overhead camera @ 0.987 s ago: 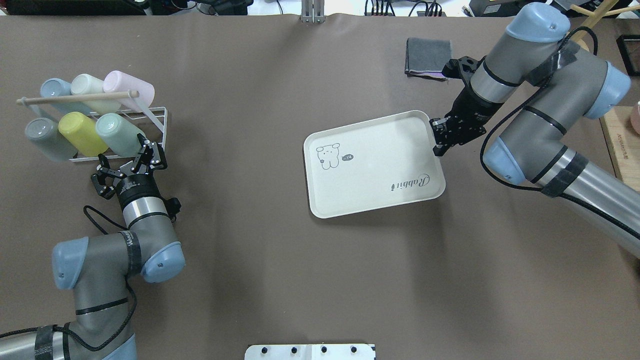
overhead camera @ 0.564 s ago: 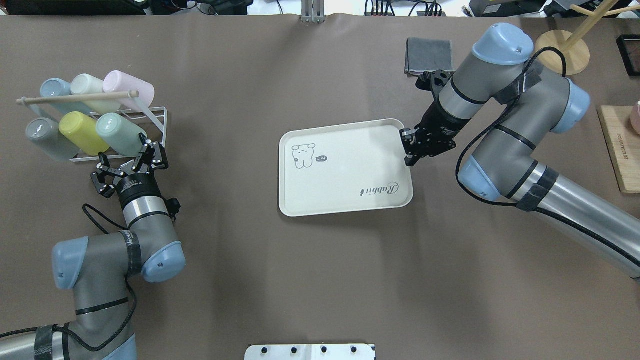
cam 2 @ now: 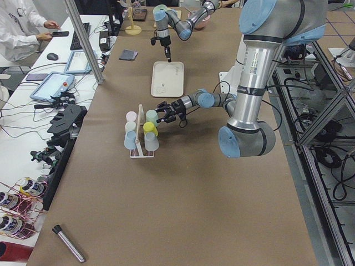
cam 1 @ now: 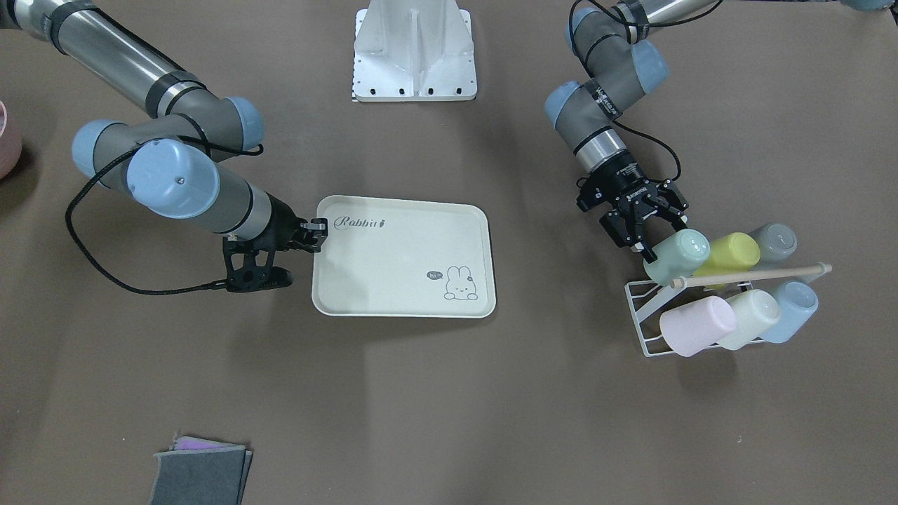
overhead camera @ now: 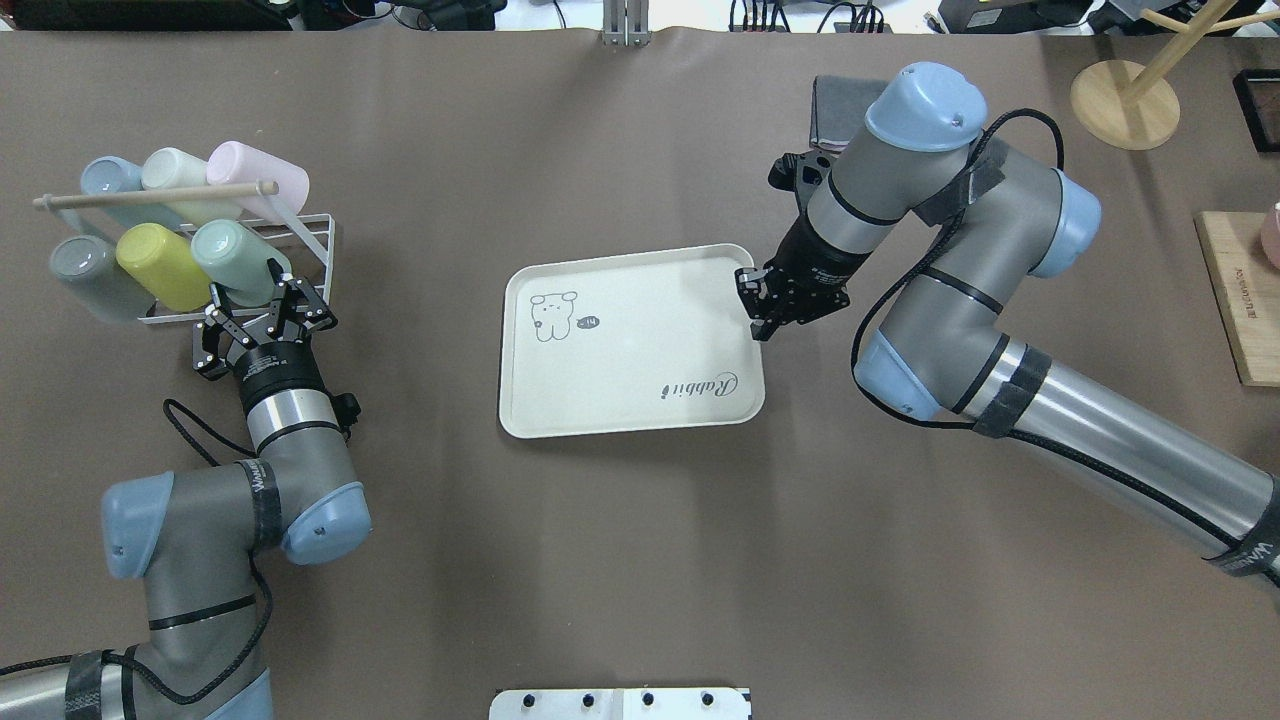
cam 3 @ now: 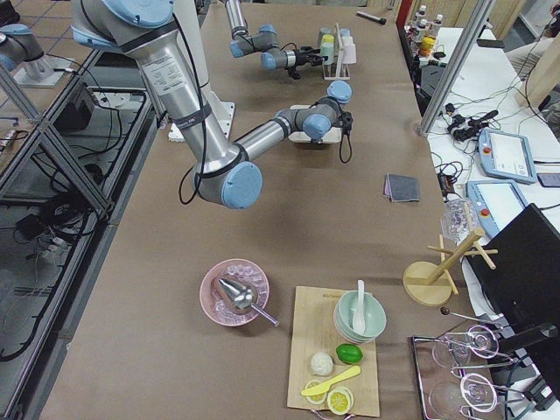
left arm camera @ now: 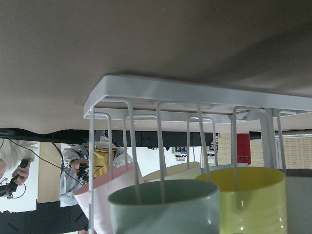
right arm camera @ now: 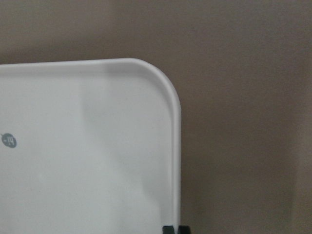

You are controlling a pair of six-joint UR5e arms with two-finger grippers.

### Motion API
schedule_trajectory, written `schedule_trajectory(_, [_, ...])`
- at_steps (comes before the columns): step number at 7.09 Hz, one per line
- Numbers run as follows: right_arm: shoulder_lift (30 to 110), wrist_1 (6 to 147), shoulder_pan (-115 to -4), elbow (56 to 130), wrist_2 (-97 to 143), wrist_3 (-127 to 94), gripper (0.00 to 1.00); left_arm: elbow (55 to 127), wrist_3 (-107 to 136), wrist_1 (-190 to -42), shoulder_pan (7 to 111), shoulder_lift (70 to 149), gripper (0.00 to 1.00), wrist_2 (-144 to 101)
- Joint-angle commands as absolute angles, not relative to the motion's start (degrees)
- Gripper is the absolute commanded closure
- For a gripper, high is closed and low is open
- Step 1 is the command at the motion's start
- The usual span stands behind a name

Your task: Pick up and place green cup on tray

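Observation:
The green cup (overhead camera: pixel 228 255) lies tilted in a white wire rack (overhead camera: pixel 312 232) at the table's left, also in the front view (cam 1: pixel 677 256) and close at the bottom of the left wrist view (left arm camera: pixel 165 207). My left gripper (overhead camera: pixel 257 303) is open, its fingers spread on either side of the cup's near end; I cannot tell whether they touch it. The cream tray (overhead camera: pixel 630 340) with "Rabbit" script is held above mid-table. My right gripper (overhead camera: pixel 757 315) is shut on the tray's right rim near its far corner, seen also from the right wrist (right arm camera: pixel 174 229).
The rack also holds a yellow-green cup (overhead camera: pixel 160 265), a grey cup (overhead camera: pixel 85 275), and pink (overhead camera: pixel 260 175), cream (overhead camera: pixel 185 180) and blue cups behind a wooden dowel (overhead camera: pixel 150 193). A grey cloth (cam 1: pixel 200 473), a wooden stand (overhead camera: pixel 1125 100) and a board (overhead camera: pixel 1240 300) lie at the far right.
My right gripper has carried the tray leftward toward the table's middle. My left gripper is still at the green cup's near end.

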State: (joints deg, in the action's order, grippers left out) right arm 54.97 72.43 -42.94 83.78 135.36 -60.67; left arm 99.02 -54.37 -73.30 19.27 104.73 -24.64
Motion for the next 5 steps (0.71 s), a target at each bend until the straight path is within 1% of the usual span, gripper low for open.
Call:
schedule_trajectory(1, [51.17, 72.42, -39.74, 82.19, 132.21, -62.48, 1.0, 101.06, -55.1, -73.3, 19.77, 104.33, 0.78, -23.2])
schedule_trajectory(3, [50.71, 72.33, -38.85, 81.83, 131.48, -62.93, 1.0, 101.78, -57.04, -73.3, 20.04, 104.33, 0.78, -23.2])
schedule_trajectory(4, [50.89, 72.33, -38.85, 81.83, 131.48, -62.93, 0.85, 102.04, -57.13, -73.3, 20.04, 104.33, 0.79, -23.2])
schedule_trajectory(5, [51.32, 72.25, -39.28, 82.09, 131.31, -62.93, 0.01, 101.87, -57.04, -73.21, 19.95, 104.24, 0.79, -23.2])
